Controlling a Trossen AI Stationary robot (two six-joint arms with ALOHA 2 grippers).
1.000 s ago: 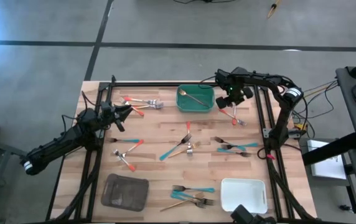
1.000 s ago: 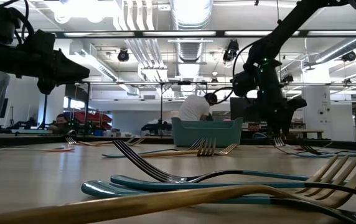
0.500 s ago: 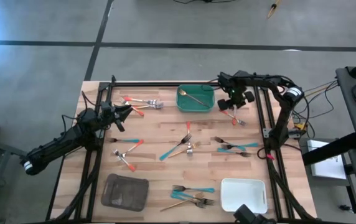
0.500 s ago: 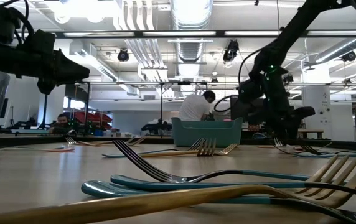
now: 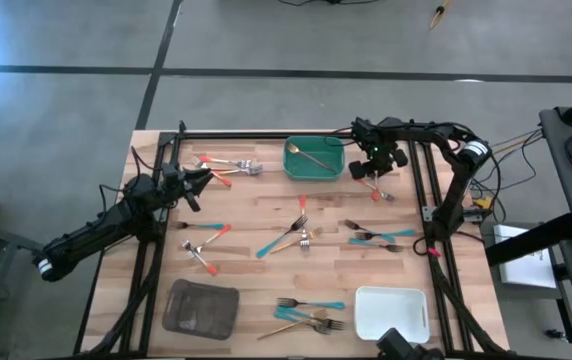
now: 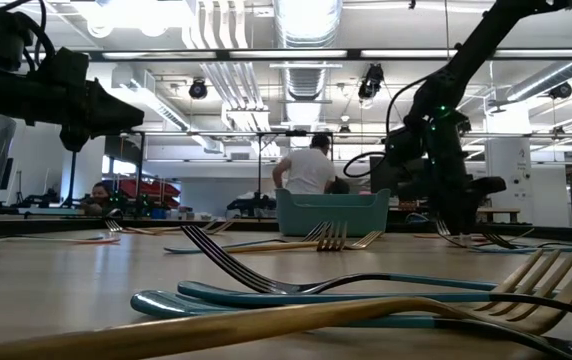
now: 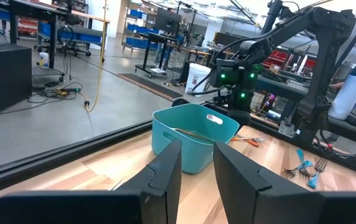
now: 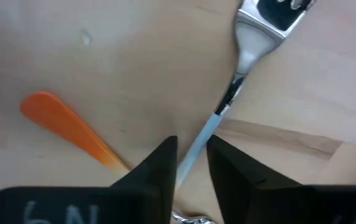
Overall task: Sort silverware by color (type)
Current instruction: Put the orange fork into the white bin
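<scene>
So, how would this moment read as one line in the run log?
right tool: down over pale-handled utensil, beside orange handle, right of teal tray | left tool: waiting at left side, empty

1 fork [image 5: 313, 156] in the far tray [image 5: 292, 166] (others on table [image 5: 256, 215]).

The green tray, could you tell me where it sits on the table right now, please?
In the high view the green tray sits at the table's far edge, right of centre, beside the right gripper.
</scene>
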